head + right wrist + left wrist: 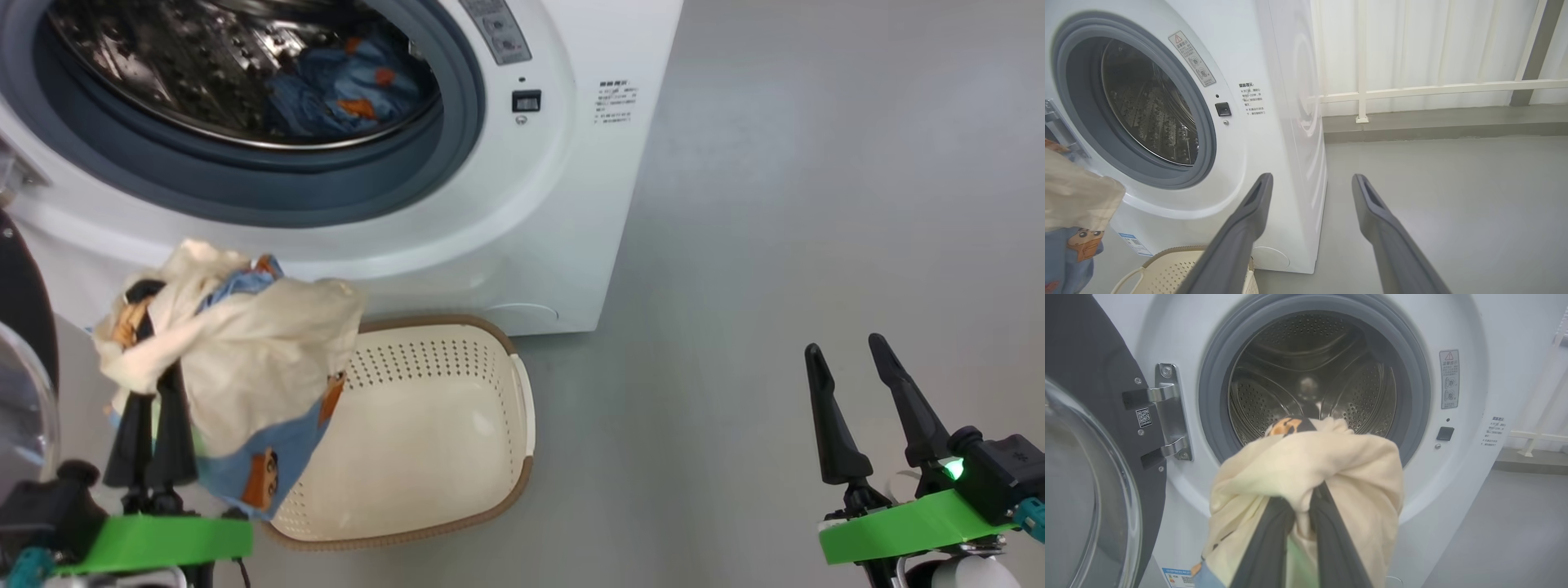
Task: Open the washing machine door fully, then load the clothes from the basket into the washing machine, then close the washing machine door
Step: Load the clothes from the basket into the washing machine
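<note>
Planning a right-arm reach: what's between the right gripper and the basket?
Head view: bare grey floor runs from the basket to the right gripper, with nothing lying on that stretch.

Shiny steel drum (1257, 404), soft cloth garment (1310, 465), perforated plastic basket (433, 359)

I counted 1 washing machine (539, 245), 1 door (1086, 355) and 1 basket (424, 359). There were 2 garments: 1 cream garment (261, 359) and 1 blue garment (343, 90). There were 2 grippers, the left gripper (155, 359) and the right gripper (845, 345), each with 2 fingers (831, 425).
</note>
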Tool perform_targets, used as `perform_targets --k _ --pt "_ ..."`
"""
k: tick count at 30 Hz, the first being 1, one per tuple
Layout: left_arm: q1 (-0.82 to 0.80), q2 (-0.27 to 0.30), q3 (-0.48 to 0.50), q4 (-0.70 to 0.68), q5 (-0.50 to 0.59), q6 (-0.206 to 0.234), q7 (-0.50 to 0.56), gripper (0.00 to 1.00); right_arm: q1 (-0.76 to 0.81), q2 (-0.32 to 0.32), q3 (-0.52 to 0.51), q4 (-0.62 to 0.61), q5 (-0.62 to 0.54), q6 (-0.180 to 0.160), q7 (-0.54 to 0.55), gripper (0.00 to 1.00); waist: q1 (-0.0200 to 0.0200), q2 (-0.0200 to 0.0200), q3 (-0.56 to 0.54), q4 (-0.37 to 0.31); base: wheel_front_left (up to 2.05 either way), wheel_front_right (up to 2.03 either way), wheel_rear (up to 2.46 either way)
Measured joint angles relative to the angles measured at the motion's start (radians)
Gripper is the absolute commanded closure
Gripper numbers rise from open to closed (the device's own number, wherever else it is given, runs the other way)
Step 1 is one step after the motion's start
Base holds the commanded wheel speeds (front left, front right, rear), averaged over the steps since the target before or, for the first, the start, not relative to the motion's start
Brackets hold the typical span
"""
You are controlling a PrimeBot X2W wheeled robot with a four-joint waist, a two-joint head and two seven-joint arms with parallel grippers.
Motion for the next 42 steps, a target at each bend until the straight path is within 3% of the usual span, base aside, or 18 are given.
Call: perform_targets --k 15,23,42 --pt "-0.3 0.061 0.025 0.108 -0.053 0.0 -0.003 1.0 -0.071 0.03 0.015 -0.011 -0.002 0.0 0.0 0.0 0.0002 0.0 0.135 -0.05 0.0 0.0 0.0" --pt "-0.521 0.131 0.033 0.266 -0.061 0.0 -0.003 1.0 -0.121 0.039 0.033 -0.014 -0.003 0.0 0.0 0.0 0.0002 0.0 0.218 -0.099 0.0 0.0 0.0" --pt "-0.985 0.235 0.007 0.618 -0.027 0.0 -0.004 1.0 -0.207 0.077 0.1 -0.026 0.015 0.0 0.0 0.0 0.0001 0.0 0.378 -0.221 0.0 0.0 0.0"
